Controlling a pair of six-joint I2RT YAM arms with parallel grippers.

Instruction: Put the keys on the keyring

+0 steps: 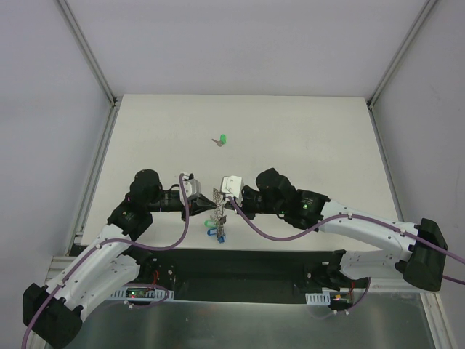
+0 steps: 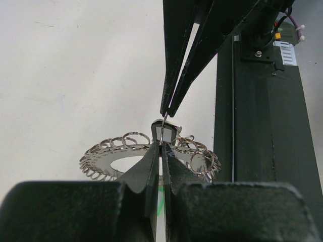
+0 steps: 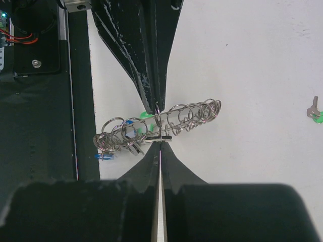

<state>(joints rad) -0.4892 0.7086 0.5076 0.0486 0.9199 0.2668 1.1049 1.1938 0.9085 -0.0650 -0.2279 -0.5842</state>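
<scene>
Grey metal keyring (image 2: 113, 160) pinched between your left gripper (image 2: 161, 147) and right gripper (image 3: 160, 145).

Your left gripper's fingers are clenched on the keyring's rim among the small wire loops (image 2: 132, 139). Your right gripper meets it nose to nose from the opposite side, its fingers clamped just as tightly on the same stretch of rim. The keyring is held up off the white table (image 1: 305, 131) near the front edge, midway between your arms, and it shows edge-on from the top camera. A blue key (image 3: 103, 157) hangs at the end of the keyring nearest your bases, and a green head (image 3: 146, 116) shows behind the loops there. Another green key (image 1: 222, 139) lies loose on the table, well apart from the keyring, toward the far side.
</scene>
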